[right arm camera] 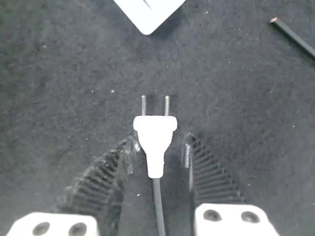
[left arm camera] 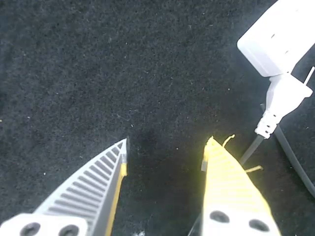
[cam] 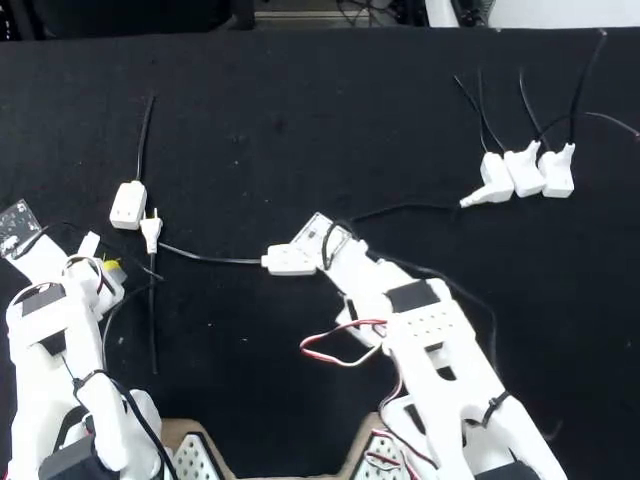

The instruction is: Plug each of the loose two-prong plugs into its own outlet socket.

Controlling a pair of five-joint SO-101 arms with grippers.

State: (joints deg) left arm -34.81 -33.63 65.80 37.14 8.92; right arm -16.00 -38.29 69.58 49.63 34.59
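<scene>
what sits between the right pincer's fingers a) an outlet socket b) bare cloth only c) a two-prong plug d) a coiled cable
c, the right wrist view shows a white two-prong plug lying between the open fingers of the right pincer, prongs pointing away.

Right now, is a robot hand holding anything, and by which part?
Nothing is held. The right gripper sits open around the plug's body, not squeezing it; the left gripper is open and empty.

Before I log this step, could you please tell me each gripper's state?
Left gripper: open, holding nothing.
Right gripper: open, straddling a loose plug, not clamped.
</scene>
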